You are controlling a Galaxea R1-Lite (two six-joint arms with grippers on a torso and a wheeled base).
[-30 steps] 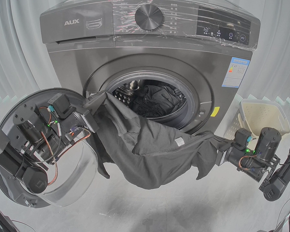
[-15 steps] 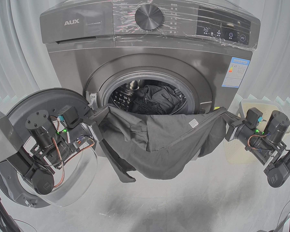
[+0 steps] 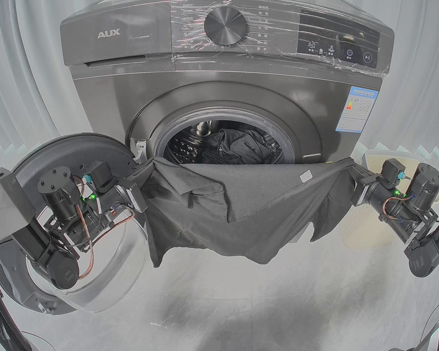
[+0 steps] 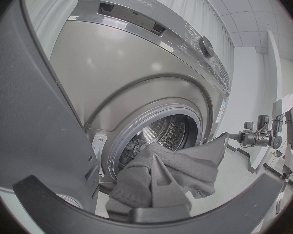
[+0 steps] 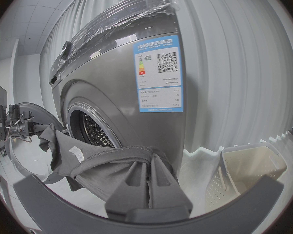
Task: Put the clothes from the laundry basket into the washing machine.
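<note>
A dark grey garment [image 3: 239,205] hangs stretched between my two grippers, right in front of the washing machine's [image 3: 219,84] round opening [image 3: 227,145]. My left gripper [image 3: 149,167] is shut on its left corner, next to the open door [image 3: 68,220]. My right gripper [image 3: 352,167] is shut on its right corner. Black clothes [image 3: 239,147] lie inside the drum. The cream laundry basket [image 3: 405,181] stands on the floor to the machine's right, behind my right arm. The garment [image 4: 172,169] bunches at my left fingers [image 4: 162,186]; its other corner [image 5: 114,166] is pinched in my right fingers [image 5: 146,182], with the basket [image 5: 250,166] beside them.
The machine's door with its clear bowl [image 3: 107,269] swings out to the left under my left arm. Grey floor [image 3: 258,308] lies open in front of the machine. White curtains [image 3: 14,74] hang behind.
Both grippers have pulled the garment taut and raised its right end; its top edge is now level across the opening. The right arm moved up and right, the left arm lower.
</note>
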